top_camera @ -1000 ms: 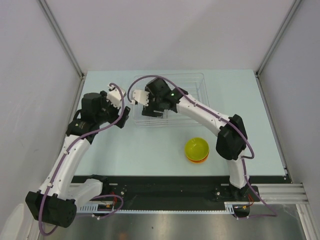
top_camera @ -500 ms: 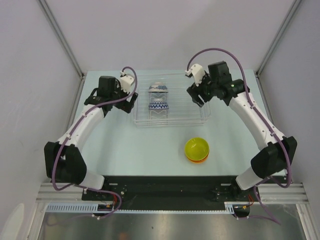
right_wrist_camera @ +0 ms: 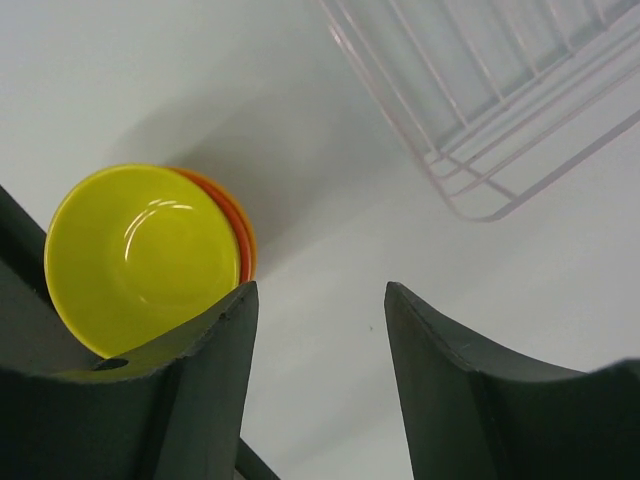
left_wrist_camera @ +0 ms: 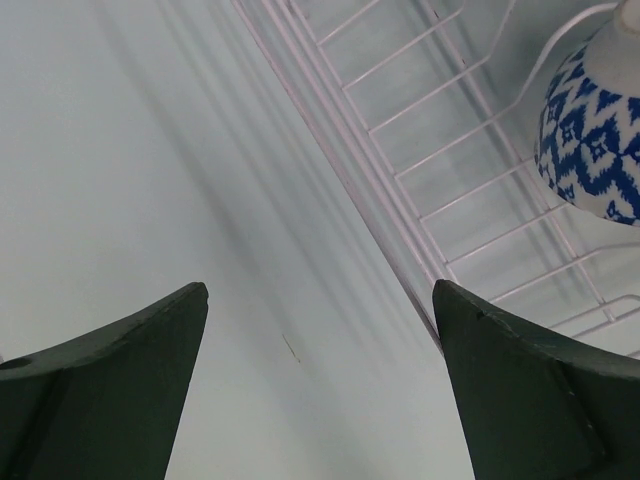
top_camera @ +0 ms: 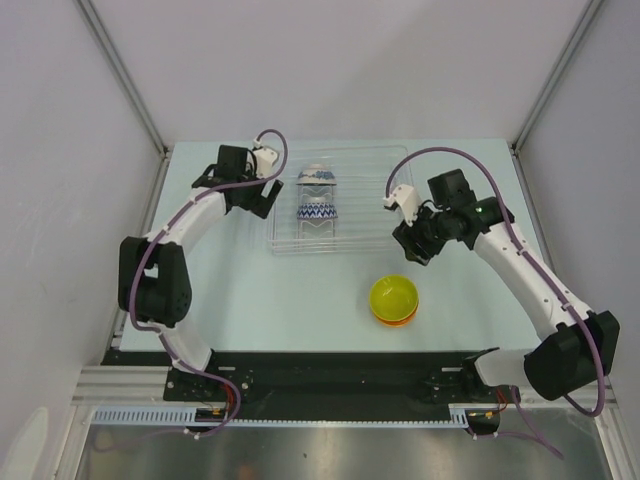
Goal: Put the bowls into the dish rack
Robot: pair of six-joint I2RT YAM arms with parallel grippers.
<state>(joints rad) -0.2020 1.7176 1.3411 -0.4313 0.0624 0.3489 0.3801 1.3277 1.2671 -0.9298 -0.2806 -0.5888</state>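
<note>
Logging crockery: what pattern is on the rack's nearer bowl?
The bowl is white with blue zigzags; clearest in left wrist view.

Open pincer (left_wrist_camera: 318,385) beside dish rack (left_wrist_camera: 420,190); patterned bowl (left_wrist_camera: 592,140) inside

Top camera looking down from high behind me over the whole table (top_camera: 300,290), my left wrist camera peering close at the dish rack (left_wrist_camera: 345,175) wall, my right one facing down near the stacked bowls (right_wrist_camera: 140,255), both spots also showing from above.
</note>
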